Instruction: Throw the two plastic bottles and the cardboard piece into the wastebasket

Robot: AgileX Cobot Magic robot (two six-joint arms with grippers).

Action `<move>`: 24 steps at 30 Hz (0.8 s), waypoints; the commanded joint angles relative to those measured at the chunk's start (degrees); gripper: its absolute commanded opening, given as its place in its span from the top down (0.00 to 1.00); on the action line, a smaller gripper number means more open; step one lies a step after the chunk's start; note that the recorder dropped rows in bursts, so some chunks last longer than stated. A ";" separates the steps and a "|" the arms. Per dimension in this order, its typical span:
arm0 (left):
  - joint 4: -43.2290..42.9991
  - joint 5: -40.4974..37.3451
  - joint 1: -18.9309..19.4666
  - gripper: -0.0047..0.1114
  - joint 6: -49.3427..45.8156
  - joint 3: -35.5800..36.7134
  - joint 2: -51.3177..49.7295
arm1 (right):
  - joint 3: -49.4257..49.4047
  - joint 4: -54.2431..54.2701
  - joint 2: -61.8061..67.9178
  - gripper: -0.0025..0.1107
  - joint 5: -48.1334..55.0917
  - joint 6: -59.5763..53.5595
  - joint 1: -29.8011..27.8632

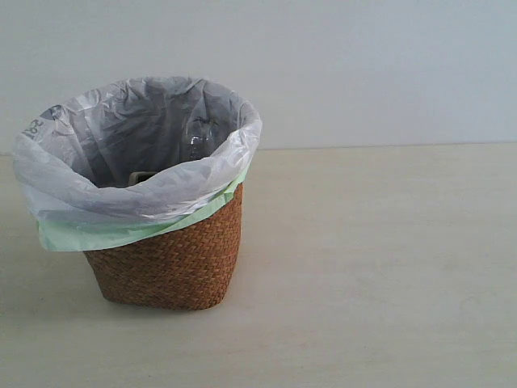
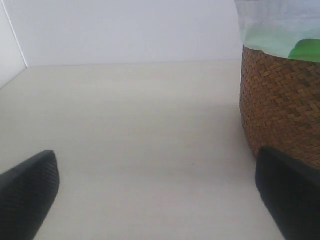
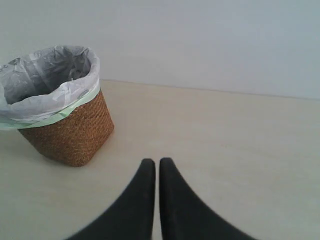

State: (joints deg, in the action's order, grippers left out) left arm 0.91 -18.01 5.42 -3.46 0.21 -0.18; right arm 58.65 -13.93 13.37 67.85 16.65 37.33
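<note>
The wicker wastebasket (image 1: 174,259) stands on the left of the table, its white bag folded over a pale green one. Inside it, part of a clear plastic bottle (image 1: 198,141) shows against the far side of the liner; no cap or label is visible, so I cannot tell which bottle it is. A beige edge of the cardboard piece (image 1: 142,176) peeks over the near rim. The second bottle is hidden. My left gripper (image 2: 156,165) is open and empty, low beside the wastebasket (image 2: 280,110). My right gripper (image 3: 157,162) is shut on nothing, well away from the wastebasket (image 3: 70,135).
The pale table top (image 1: 371,267) stretches to the right of the basket, with a plain wall (image 1: 363,65) behind it. Neither arm shows in the exterior view.
</note>
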 commanded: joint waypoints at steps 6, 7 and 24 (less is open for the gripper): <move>0.12 0.42 -0.29 0.03 0.50 -0.21 0.18 | -0.34 1.07 -7.55 0.98 2.06 -0.08 -0.20; 0.12 0.42 -0.29 0.03 0.50 -0.21 0.18 | -0.34 1.07 -7.77 0.98 2.11 -0.08 -0.20; 0.12 0.42 -0.29 0.03 0.50 -0.21 0.18 | -0.23 1.45 -12.33 0.98 2.11 -0.08 -2.29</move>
State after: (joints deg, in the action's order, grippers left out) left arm 0.91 -18.01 5.42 -3.46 0.21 -0.18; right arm 58.65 -12.44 3.38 70.29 16.75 36.85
